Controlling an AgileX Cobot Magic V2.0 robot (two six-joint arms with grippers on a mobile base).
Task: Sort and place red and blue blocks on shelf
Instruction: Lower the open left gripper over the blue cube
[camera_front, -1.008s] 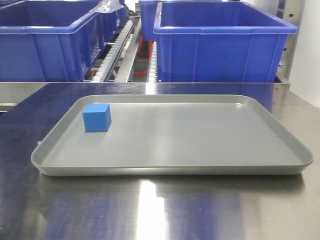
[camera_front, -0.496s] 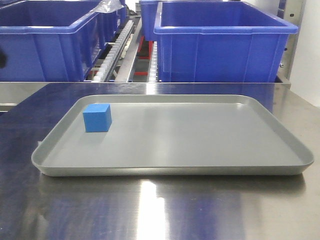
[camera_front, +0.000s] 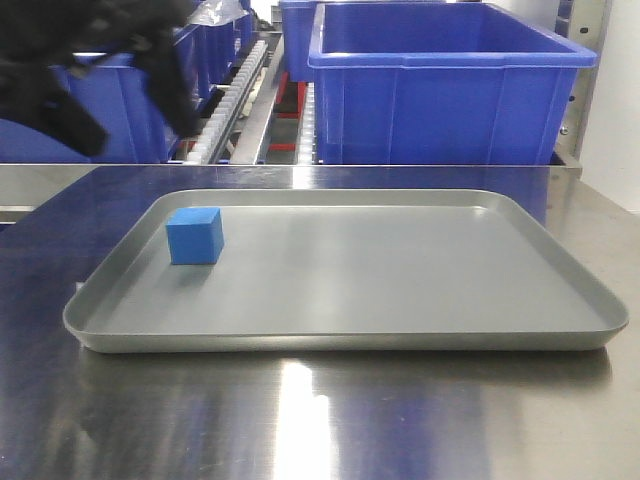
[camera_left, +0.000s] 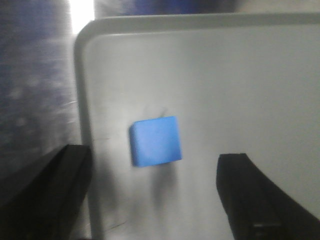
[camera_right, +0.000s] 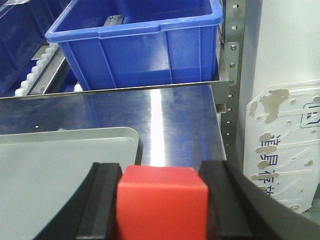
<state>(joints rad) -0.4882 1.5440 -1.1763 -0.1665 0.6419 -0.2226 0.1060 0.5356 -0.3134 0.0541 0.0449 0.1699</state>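
The blue block (camera_front: 195, 235) sits in the far-left part of the grey tray (camera_front: 345, 341). In the left wrist view the blue block (camera_left: 155, 141) lies just ahead of my left gripper (camera_left: 155, 200), which hangs above it, open, with one dark finger (camera_left: 50, 195) on each side and nothing between them. My left arm (camera_front: 90, 50) shows as a dark blur at the top left of the front view. The right gripper (camera_right: 162, 200) is shut on the red block (camera_right: 162, 205), held beyond the tray's right corner. The shelf (camera_front: 240, 90) with roller tracks stands behind the table.
Large blue bins (camera_front: 450, 85) fill the shelf tier behind the steel tabletop (camera_front: 300, 420). In the right wrist view one blue bin (camera_right: 140, 45) stands ahead, a perforated steel upright (camera_right: 229, 75) to its right, and a white panel (camera_right: 290, 140) further right.
My left arm has come into the front view at the top left, blurred by motion. The blue block and the tray have stayed where they were.
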